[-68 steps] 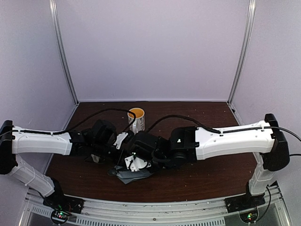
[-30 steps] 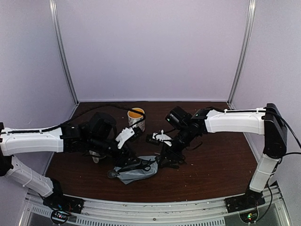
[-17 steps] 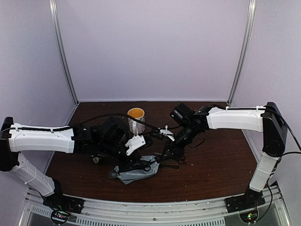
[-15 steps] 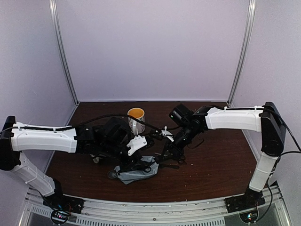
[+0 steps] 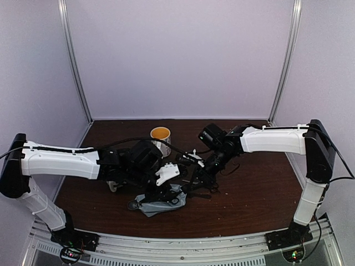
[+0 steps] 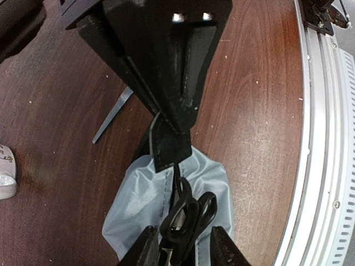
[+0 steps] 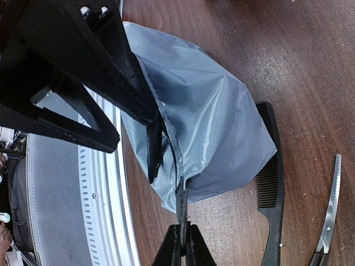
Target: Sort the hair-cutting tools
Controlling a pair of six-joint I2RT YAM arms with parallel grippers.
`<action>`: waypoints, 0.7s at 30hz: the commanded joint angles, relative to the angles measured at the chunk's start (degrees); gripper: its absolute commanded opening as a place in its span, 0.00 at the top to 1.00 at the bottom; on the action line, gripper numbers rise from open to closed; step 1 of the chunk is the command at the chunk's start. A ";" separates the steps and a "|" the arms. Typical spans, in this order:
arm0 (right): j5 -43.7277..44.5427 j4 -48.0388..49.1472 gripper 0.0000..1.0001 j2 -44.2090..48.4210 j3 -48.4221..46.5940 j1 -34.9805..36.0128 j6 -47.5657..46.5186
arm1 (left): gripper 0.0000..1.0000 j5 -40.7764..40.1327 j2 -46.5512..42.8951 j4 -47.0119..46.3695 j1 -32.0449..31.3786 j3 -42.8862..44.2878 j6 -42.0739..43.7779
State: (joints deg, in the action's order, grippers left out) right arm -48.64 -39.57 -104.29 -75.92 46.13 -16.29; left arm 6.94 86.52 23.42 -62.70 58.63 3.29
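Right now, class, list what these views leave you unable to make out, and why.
Inside of the grey pouch: right wrist view, only a dark slit.
Handles of the loose scissors: right wrist view, cut by the bottom edge.
Whether the left end effector grips the scissors on the pouch: left wrist view, dark on dark.
Cream mug: left wrist view, cut by left edge.

In the top view the arms cover most of the grey pouch (image 5: pixel 148 209), and the things on it are too small to tell. A mug (image 5: pixel 113 186) peeks from under the left arm. In the left wrist view the scissors (image 6: pixel 186 213) run off the bottom edge; whether the left gripper (image 6: pixel 184 233) touches them is unclear. In the right wrist view the comb (image 7: pixel 272 188) and second scissors (image 7: pixel 330 205) are cut off at the bottom.
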 commanded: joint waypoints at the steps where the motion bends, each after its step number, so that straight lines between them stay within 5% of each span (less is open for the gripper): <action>1: -0.84 -0.85 0.96 -0.56 -1.78 -0.16 -0.08 | 0.65 -0.36 2.48 -0.39 -0.37 2.84 1.96; 8: -1.01 -1.14 0.96 -0.51 -1.96 -0.10 -0.07 | 0.72 -1.33 4.26 -0.35 -0.49 3.89 3.52; 16: -1.10 -1.46 0.96 -0.80 -2.02 -0.12 -0.26 | 1.00 -3.19 1.33 2.07 -0.97 4.63 1.98; 21: -1.61 -1.63 0.96 -0.89 -2.12 -0.24 -0.23 | 1.00 -5.68 -1.53 4.03 -1.52 4.46 0.41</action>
State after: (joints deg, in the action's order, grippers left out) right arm -49.06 -40.51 -104.31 -76.58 46.13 -16.29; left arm 3.70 88.51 25.87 -63.51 61.63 5.32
